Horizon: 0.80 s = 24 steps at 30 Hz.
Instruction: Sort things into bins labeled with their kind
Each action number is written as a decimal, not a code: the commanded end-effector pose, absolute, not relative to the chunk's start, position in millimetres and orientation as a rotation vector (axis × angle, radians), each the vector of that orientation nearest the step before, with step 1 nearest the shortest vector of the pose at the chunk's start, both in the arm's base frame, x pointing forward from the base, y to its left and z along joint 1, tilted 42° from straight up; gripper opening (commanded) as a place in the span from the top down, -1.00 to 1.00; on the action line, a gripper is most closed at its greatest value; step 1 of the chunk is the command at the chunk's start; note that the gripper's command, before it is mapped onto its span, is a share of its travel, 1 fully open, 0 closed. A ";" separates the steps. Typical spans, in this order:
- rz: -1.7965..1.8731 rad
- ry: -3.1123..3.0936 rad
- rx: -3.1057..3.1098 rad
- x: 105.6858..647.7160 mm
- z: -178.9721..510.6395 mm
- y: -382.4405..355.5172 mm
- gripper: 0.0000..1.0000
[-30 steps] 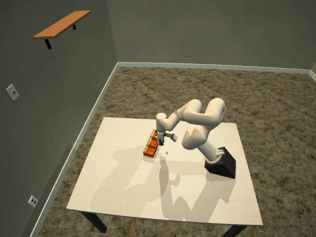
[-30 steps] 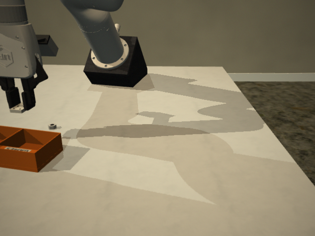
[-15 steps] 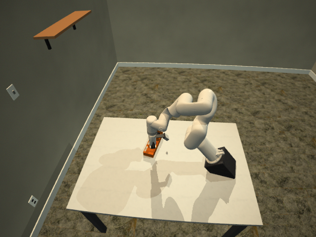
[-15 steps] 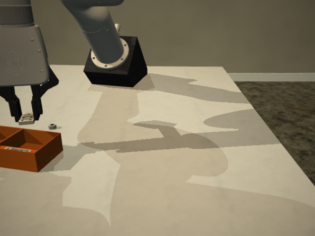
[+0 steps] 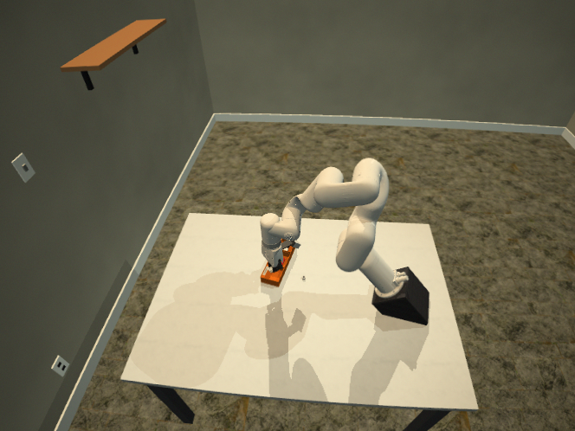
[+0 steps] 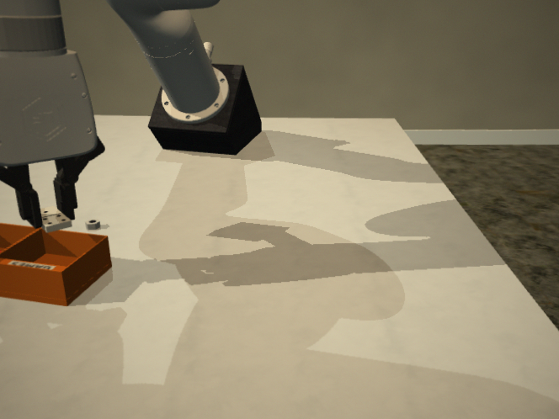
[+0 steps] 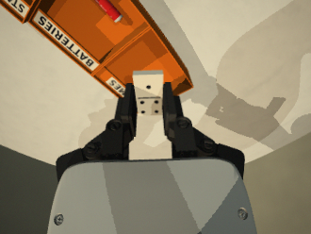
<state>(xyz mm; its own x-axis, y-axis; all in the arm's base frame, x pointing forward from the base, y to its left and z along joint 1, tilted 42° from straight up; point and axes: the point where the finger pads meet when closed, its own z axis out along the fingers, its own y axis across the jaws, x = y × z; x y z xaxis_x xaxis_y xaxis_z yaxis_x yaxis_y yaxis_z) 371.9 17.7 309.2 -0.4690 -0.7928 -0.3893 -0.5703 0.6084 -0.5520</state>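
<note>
Wrist view: the black-fingered gripper (image 5: 275, 267) (image 6: 50, 220) (image 7: 149, 94) is clamped on a white domino with black pips (image 6: 56, 220) (image 7: 149, 96), held above the GAMES compartment of the orange bin row (image 5: 270, 280) (image 6: 87, 270) (image 7: 188, 88). A red cylindrical battery (image 7: 109, 9) lies in the BATTERIES compartment; a grey metal hex nut (image 5: 303, 278) (image 6: 93, 224) rests on the white table (image 5: 222, 370) (image 6: 252, 360) (image 7: 28, 113), outside the bins.

claw (image 5: 274, 268) (image 6: 53, 220) (image 7: 149, 94) shifted over orange bins (image 5: 269, 279) (image 6: 87, 267) (image 7: 184, 87), domino (image 5: 269, 269) (image 6: 57, 221) (image 7: 148, 90) carried along
</note>
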 end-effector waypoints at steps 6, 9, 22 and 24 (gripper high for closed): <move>-0.585 2.061 -1.390 372.4 310.8 18.0 1.00; -0.626 2.002 -1.497 372.4 310.8 18.0 1.00; -0.699 1.832 -1.757 372.3 310.8 18.3 1.00; -0.699 1.832 -1.757 372.3 310.8 18.2 1.00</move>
